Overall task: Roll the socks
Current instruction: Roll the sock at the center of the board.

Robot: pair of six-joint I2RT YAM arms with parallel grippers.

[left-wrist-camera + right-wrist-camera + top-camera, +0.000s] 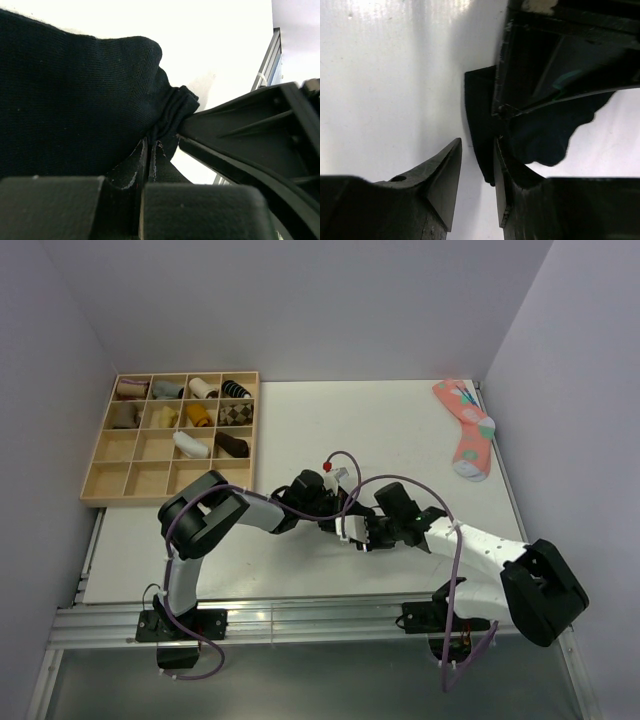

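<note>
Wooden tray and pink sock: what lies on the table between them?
Nothing: in the top external view, the white table between the wooden tray and the pink sock is bare.

No readable text, label, brand or number anywhere in view.

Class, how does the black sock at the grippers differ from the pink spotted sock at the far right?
The black sock is plain; the pink sock has teal and white spots. The black sock is bunched and pinched by the left gripper; the pink sock lies flat, untouched. Both rest on the table.
</note>
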